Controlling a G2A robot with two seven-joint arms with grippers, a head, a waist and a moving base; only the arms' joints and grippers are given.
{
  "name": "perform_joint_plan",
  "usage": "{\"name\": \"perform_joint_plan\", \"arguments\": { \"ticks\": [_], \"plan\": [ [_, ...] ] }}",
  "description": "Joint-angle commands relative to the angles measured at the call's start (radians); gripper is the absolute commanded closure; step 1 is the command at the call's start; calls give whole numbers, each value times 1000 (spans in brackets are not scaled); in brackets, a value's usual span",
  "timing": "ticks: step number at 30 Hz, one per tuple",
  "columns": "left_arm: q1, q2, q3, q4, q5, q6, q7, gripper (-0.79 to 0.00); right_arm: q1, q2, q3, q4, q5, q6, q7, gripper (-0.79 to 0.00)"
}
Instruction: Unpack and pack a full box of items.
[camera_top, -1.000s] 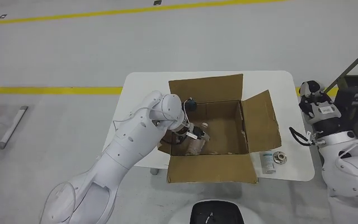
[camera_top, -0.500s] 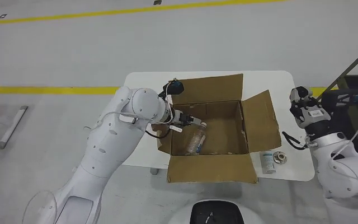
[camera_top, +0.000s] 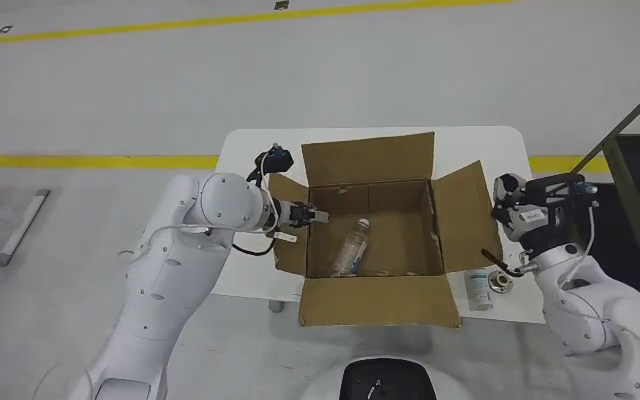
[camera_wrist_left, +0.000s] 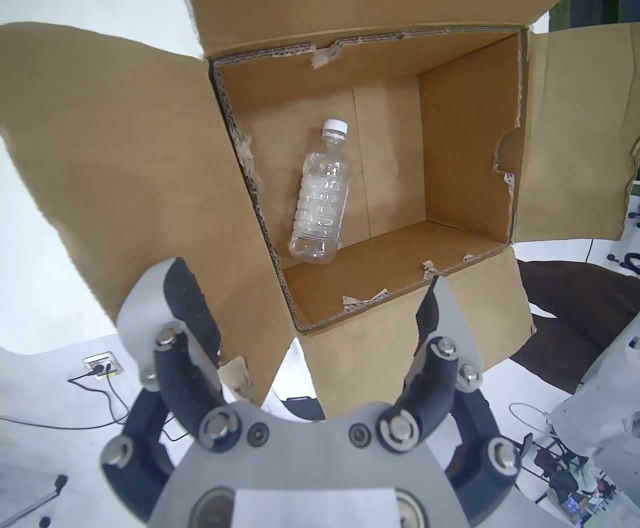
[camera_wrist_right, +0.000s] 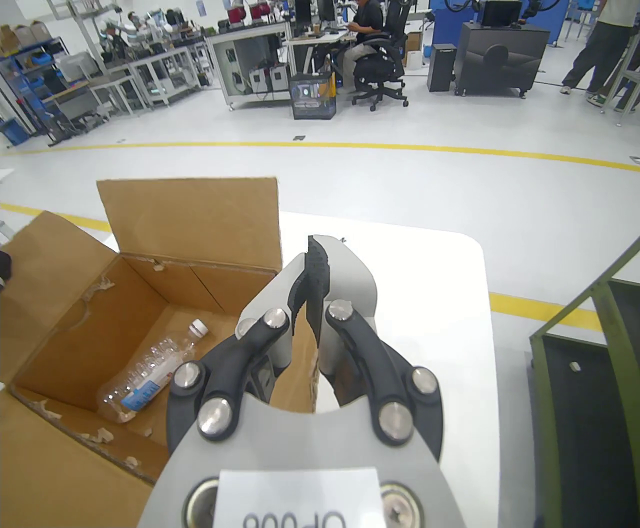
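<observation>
open cardboard box (camera_top: 400, 300); left gripper (camera_top: 312, 213) spread wide and empty above its left flap, right gripper (camera_wrist_right: 312, 280) pinched closed on nothing near the right flap; clear plastic bottle (camera_top: 351, 247) lies on the box floor. likely packing: next calls for fetching the small container (camera_top: 480, 288) beside the box.

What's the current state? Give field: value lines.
box: open on table, flaps out
bottle: clear, white cap, lying on box floor
left gripper: open, empty, at box's left edge
right gripper: shut, empty, by box's right flap
outside box: small container and round object on table, right of box
</observation>
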Motion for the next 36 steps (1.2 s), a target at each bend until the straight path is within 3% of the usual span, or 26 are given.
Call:
{"name": "perform_joint_plan", "arguments": {
  "ticks": [1,16,27,36],
  "plan": [
    [11,4,-12,8,-1,0,6,-785,-1,1,-9,12,-31,6,2,0],
    [46,13,-26,8,-6,13,17,-785,-3,5,-32,73,-70,40,16,0],
    [46,13,-26,8,-6,13,17,-785,25,6,28,-31,57,101,26,0],
    [81,23,-46,-106,91,-35,150,-785,7,10,42,-41,61,96,30,0]
  ]
}}
